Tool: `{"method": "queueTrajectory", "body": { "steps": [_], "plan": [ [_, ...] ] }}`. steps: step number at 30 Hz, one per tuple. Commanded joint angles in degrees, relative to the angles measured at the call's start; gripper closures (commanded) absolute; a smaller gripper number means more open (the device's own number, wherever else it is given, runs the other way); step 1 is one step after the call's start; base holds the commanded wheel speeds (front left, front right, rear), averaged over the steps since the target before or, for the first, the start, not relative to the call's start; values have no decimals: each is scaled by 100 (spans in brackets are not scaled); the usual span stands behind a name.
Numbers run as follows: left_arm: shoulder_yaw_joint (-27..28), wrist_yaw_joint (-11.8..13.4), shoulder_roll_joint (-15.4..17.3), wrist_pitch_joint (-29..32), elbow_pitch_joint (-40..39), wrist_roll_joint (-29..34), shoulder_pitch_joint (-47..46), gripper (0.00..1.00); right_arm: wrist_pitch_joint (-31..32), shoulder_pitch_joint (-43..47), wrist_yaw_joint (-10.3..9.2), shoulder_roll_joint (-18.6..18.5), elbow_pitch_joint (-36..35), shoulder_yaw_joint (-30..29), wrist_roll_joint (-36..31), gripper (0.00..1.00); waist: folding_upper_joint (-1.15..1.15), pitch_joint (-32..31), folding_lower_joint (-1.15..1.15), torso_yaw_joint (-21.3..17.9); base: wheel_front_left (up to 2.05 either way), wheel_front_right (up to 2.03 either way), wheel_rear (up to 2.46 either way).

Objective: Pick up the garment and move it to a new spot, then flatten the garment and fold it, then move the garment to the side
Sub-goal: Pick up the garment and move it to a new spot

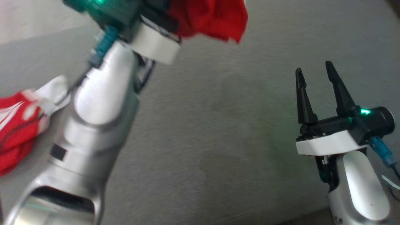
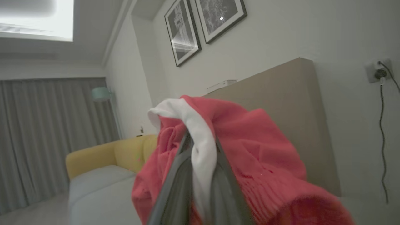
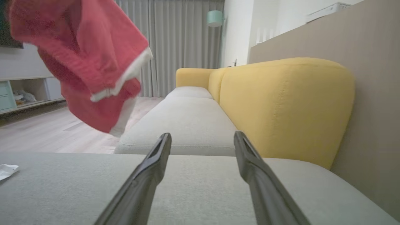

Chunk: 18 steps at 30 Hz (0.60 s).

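The left claw (image 2: 201, 147) is shut tight on the red garment (image 2: 250, 140) and holds it up in the air. It is picked up, but not yet put down, flattened or folded. The right claw (image 1: 313, 67) is wide open and empty, over the grey sofa (image 3: 193, 187). Curtains (image 3: 181, 40) hang far ahead of it.

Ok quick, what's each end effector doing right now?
Left end effector: closed, holding the red and white garment up in the air.
Right end effector: open, holding nothing.
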Motion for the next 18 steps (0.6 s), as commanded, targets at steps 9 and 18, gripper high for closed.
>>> {"method": "queueTrajectory", "body": {
  "steps": [9,18],
  "plan": [
    [-365,57,-26,-248,1064,-262,898,100,5,7,-4,55,-282,249,206,0,0,519,1,-1087,0,0,0],
    [376,934,-49,-285,691,-353,2498,0,5,280,-4,55,-46,88,65,0,0,273,1,-305,0,0,0]
  ]
}}
